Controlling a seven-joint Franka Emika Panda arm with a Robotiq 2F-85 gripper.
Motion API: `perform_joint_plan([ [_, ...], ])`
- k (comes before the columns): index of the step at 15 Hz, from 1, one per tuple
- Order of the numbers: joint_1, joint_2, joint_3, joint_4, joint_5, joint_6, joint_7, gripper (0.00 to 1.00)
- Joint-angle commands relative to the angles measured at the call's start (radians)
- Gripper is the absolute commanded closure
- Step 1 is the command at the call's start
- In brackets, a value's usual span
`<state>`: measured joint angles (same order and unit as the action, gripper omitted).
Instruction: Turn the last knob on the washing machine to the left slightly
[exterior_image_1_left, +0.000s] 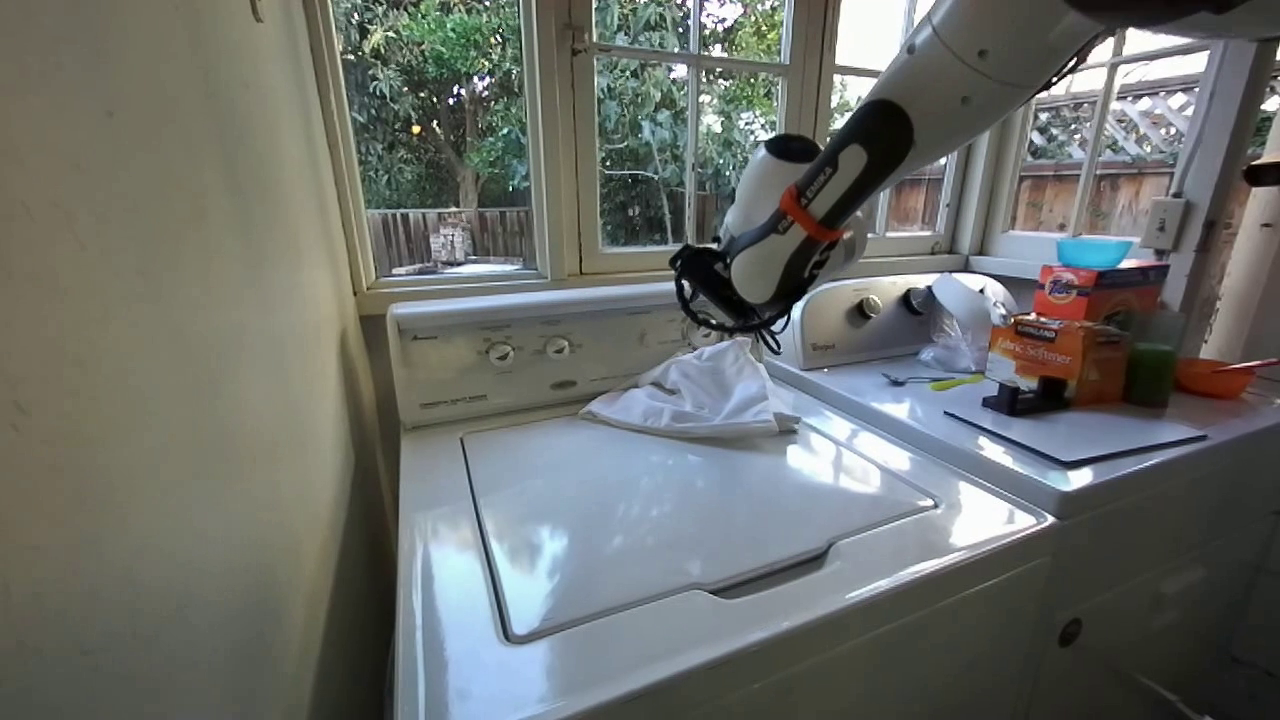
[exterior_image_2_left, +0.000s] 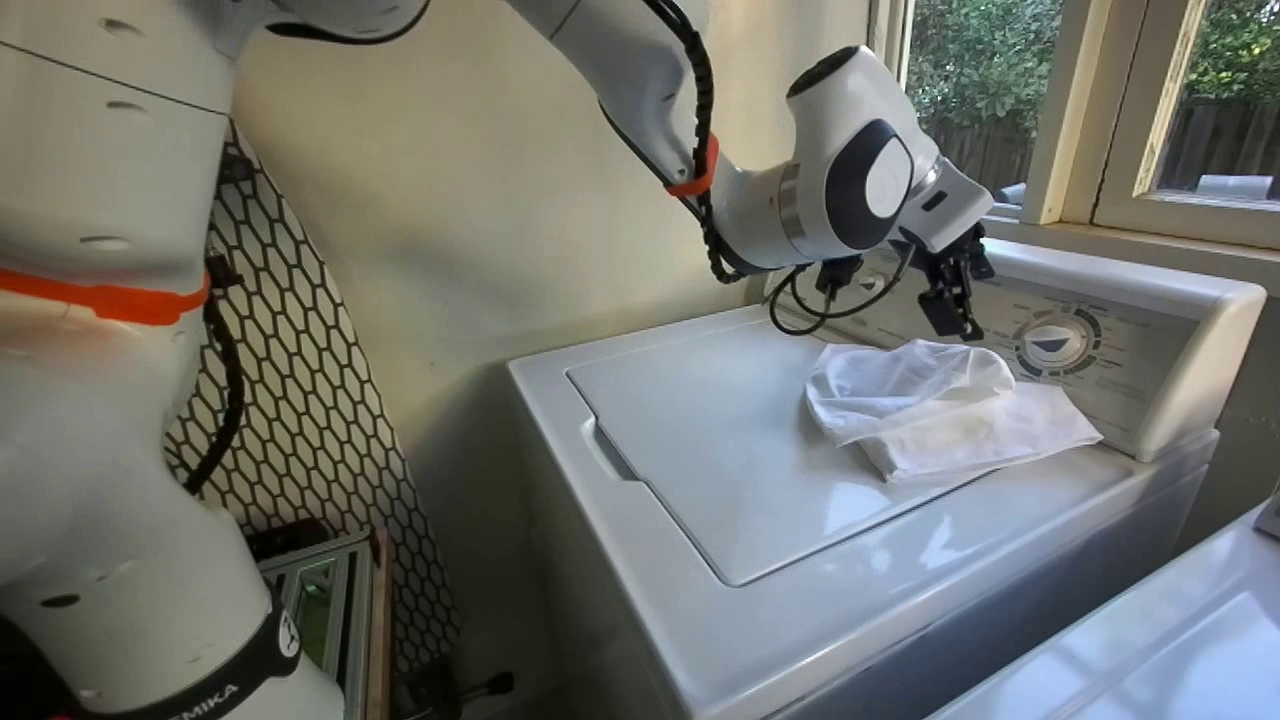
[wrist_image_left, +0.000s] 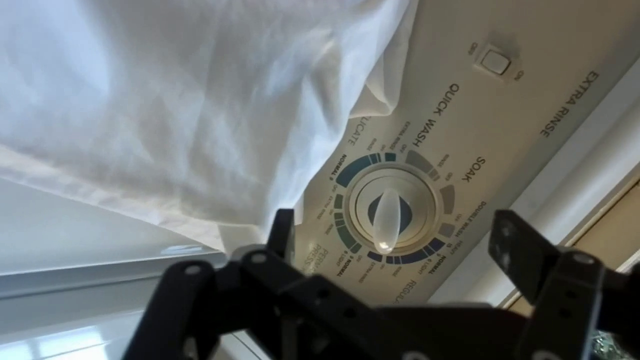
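There's the wash-cycle knob (wrist_image_left: 392, 211), right of centre in the wrist view; my end effector (wrist_image_left: 393, 222) is spread wide. I should pinch squarely, ease left, mind the white cloth (wrist_image_left: 215, 105)!

The white cloth (wrist_image_left: 210, 110) runs off my wrist view and covers part of a cycle label (wrist_image_left: 359, 132); in an exterior view I can't read the control panel lettering (exterior_image_2_left: 1115, 348).

White cloth (wrist_image_left: 200, 100), upper left in the wrist view, blocks passage near the knob (wrist_image_left: 387, 220); control panel (wrist_image_left: 515, 150), right, lies open.
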<state>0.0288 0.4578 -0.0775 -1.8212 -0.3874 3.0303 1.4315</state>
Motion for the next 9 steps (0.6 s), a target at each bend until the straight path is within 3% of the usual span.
perform_joint_plan([
  [1,-0.013,0.139,-0.002,0.132,0.030,0.095,0.026,0.00],
  [2,-0.009,0.064,-0.002,0.050,0.010,0.057,0.003,0.00],
  [9,-0.013,0.110,-0.007,0.103,0.015,0.076,0.006,0.00],
])
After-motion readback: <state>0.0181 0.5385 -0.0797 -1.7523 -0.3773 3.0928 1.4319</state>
